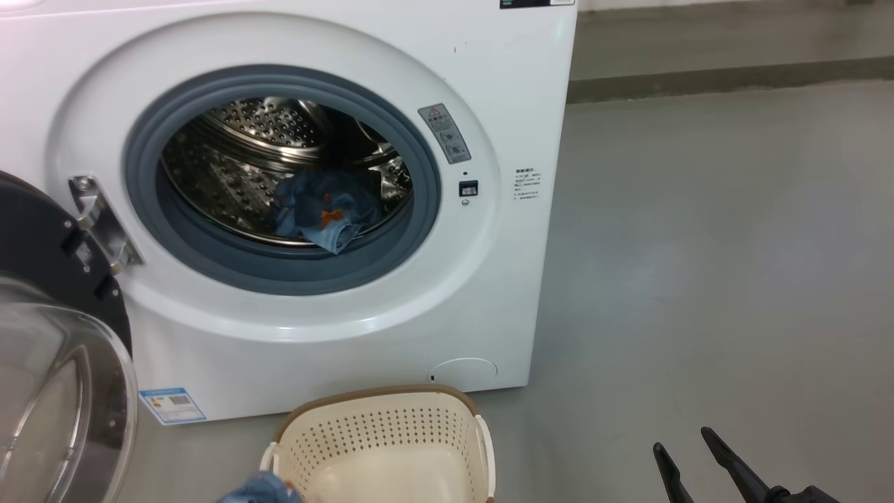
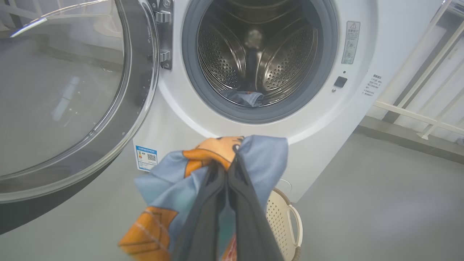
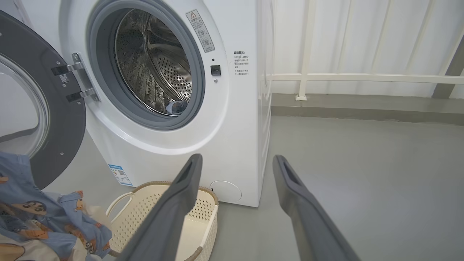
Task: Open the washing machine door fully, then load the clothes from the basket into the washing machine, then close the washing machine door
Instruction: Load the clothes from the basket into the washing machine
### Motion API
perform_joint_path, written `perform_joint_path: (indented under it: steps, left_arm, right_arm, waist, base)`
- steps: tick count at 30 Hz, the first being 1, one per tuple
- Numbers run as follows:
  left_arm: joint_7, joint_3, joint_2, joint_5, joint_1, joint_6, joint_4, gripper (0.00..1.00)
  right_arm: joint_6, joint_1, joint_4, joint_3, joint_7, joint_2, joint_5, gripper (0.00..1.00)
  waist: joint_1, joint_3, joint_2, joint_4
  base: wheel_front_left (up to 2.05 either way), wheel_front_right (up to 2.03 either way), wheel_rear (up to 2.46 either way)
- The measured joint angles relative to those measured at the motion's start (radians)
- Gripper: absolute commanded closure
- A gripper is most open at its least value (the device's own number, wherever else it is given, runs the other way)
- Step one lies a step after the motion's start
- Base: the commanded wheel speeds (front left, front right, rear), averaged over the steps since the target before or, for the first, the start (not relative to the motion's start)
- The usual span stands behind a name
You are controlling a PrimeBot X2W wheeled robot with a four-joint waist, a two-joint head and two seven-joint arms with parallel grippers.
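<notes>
floor (image 1: 698, 244): grey, smooth | railing (image 3: 362, 78): white bars | kerb (image 3: 362, 105): grey, low

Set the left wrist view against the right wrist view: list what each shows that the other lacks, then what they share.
The left wrist view adds the left gripper, shut on a blue-and-orange garment. The right wrist view adds the open right gripper, holding nothing, and the machine's side panel. Both share the washing machine, its door standing open, another garment lying in the drum, the basket, the blue label and the white railing.
</notes>
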Motion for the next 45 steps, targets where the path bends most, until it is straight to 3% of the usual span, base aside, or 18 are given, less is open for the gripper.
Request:
perform_joint_path:
  steps: [11,22,27,37,45]
  left_arm:
    - [0.0,-0.026,0.0,-0.032,-0.178,0.033,0.023,1.0]
    - [-0.002,0.006,0.008,0.004,-0.631,0.098,0.176,1.0]
    - [0.003,0.076,0.062,0.01,-0.813,0.124,0.266,1.0]
    - [0.019,0.14,0.171,0.02,-1.157,0.123,0.527,1.0]
    - [0.017,0.141,0.224,0.043,-1.378,0.104,0.737,1.0]
  right_arm:
    - [0.0,-0.035,-0.012,0.026,0.0,0.004,0.016,0.0]
    - [0.0,-0.178,-0.021,0.051,0.0,0.012,0.097,0.0]
    - [0.0,-0.231,-0.018,0.075,0.0,0.023,0.13,0.0]
    - [0.0,-0.276,-0.011,0.109,0.0,0.002,0.171,0.0]
    - [0.0,-0.288,-0.012,0.091,0.0,0.0,0.2,0.0]
  waist:
    - [0.0,0.091,0.0,-0.051]
    - [0.0,0.269,0.0,-0.123]
    - [0.0,0.35,0.0,-0.176]
    - [-0.0001,0.497,0.0,-0.272]
    - [0.0,0.607,0.0,-0.318]
  base:
    - [0.0,0.0,0.0]
    - [0.0,0.0,0.0]
    - [0.0,0.0,0.0]
    - [0.0,0.0,0.0]
    - [0.0,0.0,0.0]
